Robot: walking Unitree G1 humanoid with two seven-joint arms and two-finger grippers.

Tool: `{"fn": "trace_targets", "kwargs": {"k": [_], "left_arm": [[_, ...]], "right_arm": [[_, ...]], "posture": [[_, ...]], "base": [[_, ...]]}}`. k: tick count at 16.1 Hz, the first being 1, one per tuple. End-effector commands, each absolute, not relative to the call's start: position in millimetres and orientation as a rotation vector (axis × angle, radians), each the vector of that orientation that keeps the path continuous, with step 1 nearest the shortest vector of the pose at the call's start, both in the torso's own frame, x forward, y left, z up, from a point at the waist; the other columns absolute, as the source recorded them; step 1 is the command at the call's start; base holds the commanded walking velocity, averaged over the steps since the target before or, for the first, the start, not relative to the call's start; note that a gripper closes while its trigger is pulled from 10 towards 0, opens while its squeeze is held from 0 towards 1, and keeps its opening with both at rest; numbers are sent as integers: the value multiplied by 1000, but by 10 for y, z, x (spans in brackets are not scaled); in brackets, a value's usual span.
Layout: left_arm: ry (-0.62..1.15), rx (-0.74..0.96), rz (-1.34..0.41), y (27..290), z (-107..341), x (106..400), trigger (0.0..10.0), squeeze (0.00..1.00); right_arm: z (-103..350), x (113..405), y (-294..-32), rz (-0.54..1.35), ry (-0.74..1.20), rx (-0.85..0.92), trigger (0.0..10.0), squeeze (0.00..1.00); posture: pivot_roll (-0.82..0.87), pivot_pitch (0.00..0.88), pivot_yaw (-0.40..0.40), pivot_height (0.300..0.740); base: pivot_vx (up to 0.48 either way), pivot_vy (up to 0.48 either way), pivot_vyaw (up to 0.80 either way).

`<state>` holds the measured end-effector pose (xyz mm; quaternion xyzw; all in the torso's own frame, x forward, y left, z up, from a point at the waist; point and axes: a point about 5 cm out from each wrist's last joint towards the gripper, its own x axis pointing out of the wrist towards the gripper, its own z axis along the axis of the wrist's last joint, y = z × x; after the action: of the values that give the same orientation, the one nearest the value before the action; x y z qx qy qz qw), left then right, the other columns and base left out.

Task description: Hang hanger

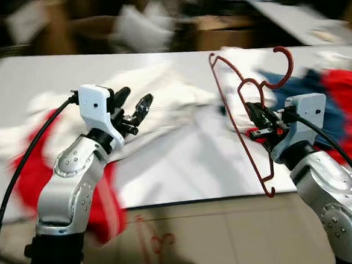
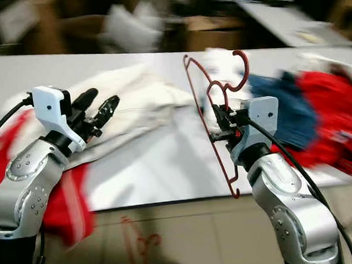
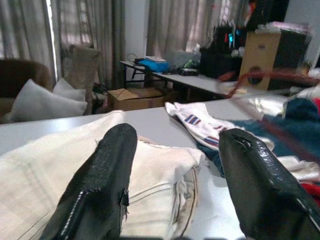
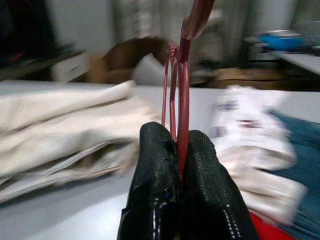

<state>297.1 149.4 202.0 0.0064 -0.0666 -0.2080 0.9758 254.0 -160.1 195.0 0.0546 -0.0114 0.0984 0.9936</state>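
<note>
Left eye view has the grey table as its anchor, with clothes strewn over it and much of the scene smeared by blur. At the table's left end lies a red garment, partly draped over the near edge. Just inward of it the left gripper hovers above a cream garment; its two black fingers are spread wide apart with nothing between them. Toward the table's right side, the right gripper is raised above the surface, its fingers pressed together on the wire of a dark red hanger. The hanger is held clear of the table, hook uppermost and its long side slanting down past the table's near edge. Behind it lie blue clothing and, at the far right end, more red clothing.
</note>
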Motion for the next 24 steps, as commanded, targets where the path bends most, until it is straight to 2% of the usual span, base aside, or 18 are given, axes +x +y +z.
{"fn": "trace_targets", "kwargs": {"k": [1,3,8,11,15,18,21,24], "left_arm": [[-122,36,-413,1412,1952,2933,10000,0],[-107,65,-375,1396,1871,2904,10000,0],[-107,105,-324,1430,1862,2911,10000,0],[-98,103,-312,1433,1829,2906,10000,0],[-65,93,-319,1475,1725,2873,10000,0],[-58,104,-327,1472,1710,2864,10000,0],[-50,114,-325,1474,1694,2866,10000,0],[-38,124,-319,1490,1668,2875,10000,0]], "right_arm": [[1974,2526,-1710,124,-46,95,10000,0],[1951,2532,-1760,88,-46,115,10000,0],[1888,2561,-1839,87,-15,110,10000,0],[1755,2516,-1870,65,46,138,10000,0],[1659,2476,-1930,80,71,0,10000,0],[1603,2459,-1902,102,101,80,10000,0],[1571,2460,-1896,105,104,74,10000,0],[1582,2480,-1915,108,93,61,10000,0]], "posture": [[-123,0,-14,740],[-126,0,-17,740],[-119,0,-29,740],[-121,0,-26,740],[-126,0,-21,740],[-125,0,-20,740],[-122,0,-24,740],[-122,0,-23,740]], "base": [[0,-296,-800],[0,-296,-675],[0,-301,0],[0,0,0],[0,0,0],[273,0,-221],[291,0,-690],[299,0,0]]}}
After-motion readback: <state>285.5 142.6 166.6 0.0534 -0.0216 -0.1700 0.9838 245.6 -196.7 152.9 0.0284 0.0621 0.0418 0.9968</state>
